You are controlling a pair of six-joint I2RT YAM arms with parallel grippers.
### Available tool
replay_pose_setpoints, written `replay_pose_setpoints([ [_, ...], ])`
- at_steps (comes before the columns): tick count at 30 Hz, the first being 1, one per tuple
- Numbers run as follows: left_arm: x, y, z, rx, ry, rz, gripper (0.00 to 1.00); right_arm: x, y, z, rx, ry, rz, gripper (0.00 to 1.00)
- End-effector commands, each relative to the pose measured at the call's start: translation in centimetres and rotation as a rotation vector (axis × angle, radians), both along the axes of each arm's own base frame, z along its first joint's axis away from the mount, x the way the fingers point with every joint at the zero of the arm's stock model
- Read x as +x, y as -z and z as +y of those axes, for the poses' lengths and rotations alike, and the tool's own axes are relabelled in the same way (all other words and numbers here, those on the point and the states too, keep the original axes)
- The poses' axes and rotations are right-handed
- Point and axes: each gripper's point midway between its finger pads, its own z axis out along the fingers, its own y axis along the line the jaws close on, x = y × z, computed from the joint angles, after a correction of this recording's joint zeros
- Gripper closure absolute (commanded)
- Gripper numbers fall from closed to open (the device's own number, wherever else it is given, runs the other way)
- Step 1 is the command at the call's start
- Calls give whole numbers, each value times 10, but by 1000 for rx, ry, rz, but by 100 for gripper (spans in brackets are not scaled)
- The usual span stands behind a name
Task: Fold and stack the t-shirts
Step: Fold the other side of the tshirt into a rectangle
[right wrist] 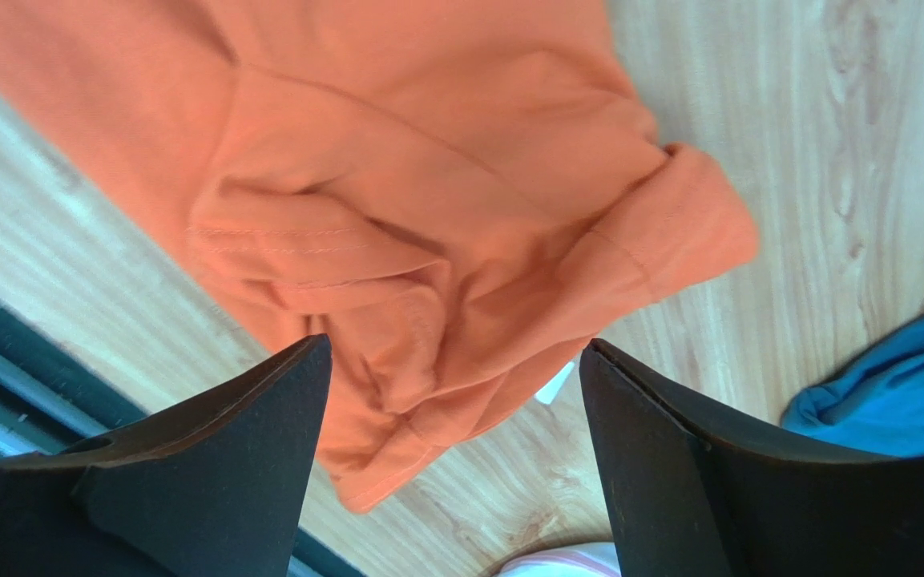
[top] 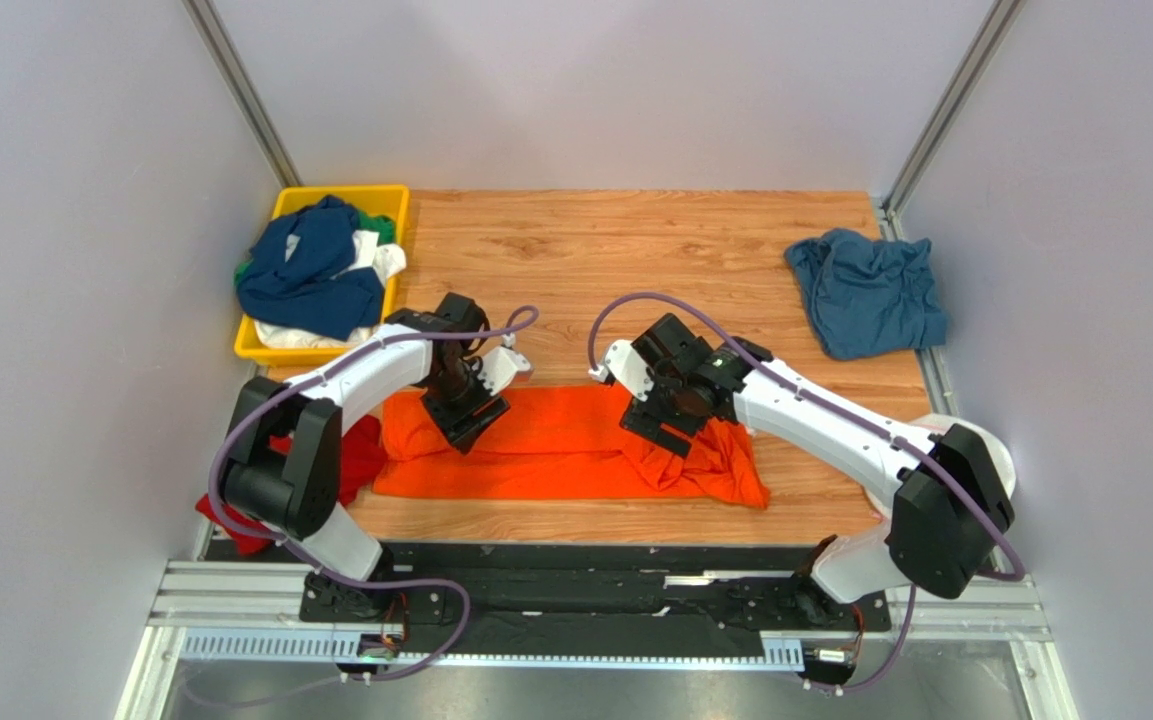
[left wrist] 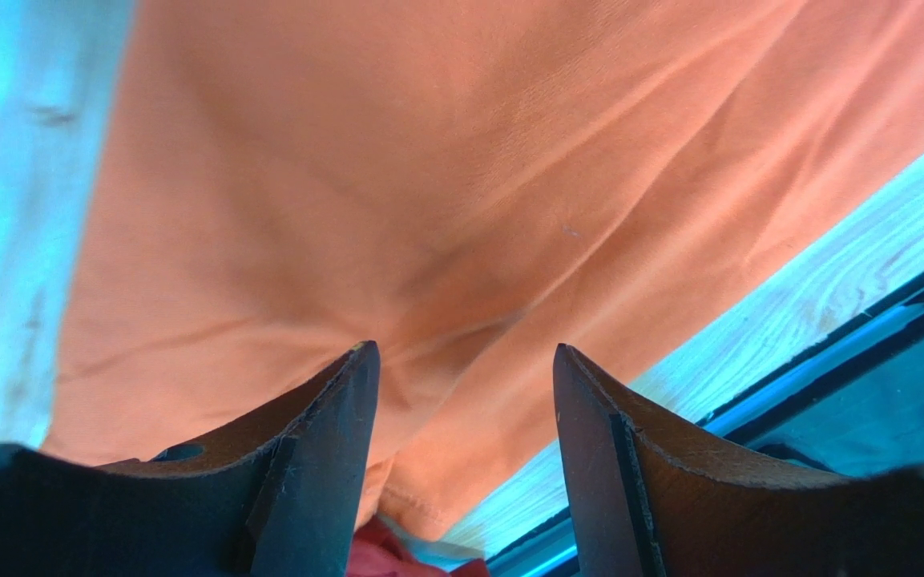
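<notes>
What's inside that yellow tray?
The yellow tray holds a heap of t-shirts: a navy shirt on top, with a white shirt and a green shirt peeking out at the edges. Anything deeper, and the tray's floor, is covered.

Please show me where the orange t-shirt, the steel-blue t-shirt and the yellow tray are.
orange t-shirt (top: 567,443), top view, middle of its flat body.
steel-blue t-shirt (top: 868,294), top view, centre of the crumpled cloth.
yellow tray (top: 364,194), top view, its far rim.

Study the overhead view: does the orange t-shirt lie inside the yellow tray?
No; the orange t-shirt lies on the wooden table, toward its near edge, apart from the yellow tray.
</notes>
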Motion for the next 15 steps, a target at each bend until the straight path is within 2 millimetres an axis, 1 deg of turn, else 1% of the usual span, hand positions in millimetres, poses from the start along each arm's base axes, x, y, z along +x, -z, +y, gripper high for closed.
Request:
replay_pose_setpoints([
  [1, 9, -28, -8, -46, 4, -70, 35, 26, 1, 6, 12, 11, -96, 19],
  [4, 12, -34, -7, -48, 7, -96, 35, 38, 3, 16, 38, 20, -127, 19],
  [5, 13, -35, -7, -44, 9, -102, 35, 43, 4, 22, 55, 23, -137, 19],
  [8, 17, -31, 0, -10, 12, -122, 35, 53, 1, 36, 103, 26, -153, 19],
  [10, 23, -29, 4, 15, 16, -152, 35, 55, -2, 44, 133, 26, -151, 19],
  [11, 22, -25, 6, 24, 17, -149, 35, 57, -1, 47, 142, 24, -154, 19],
  [15, 26, -20, 13, 46, 9, -160, 34, 57, 2, 56, 179, 17, -141, 19],
])
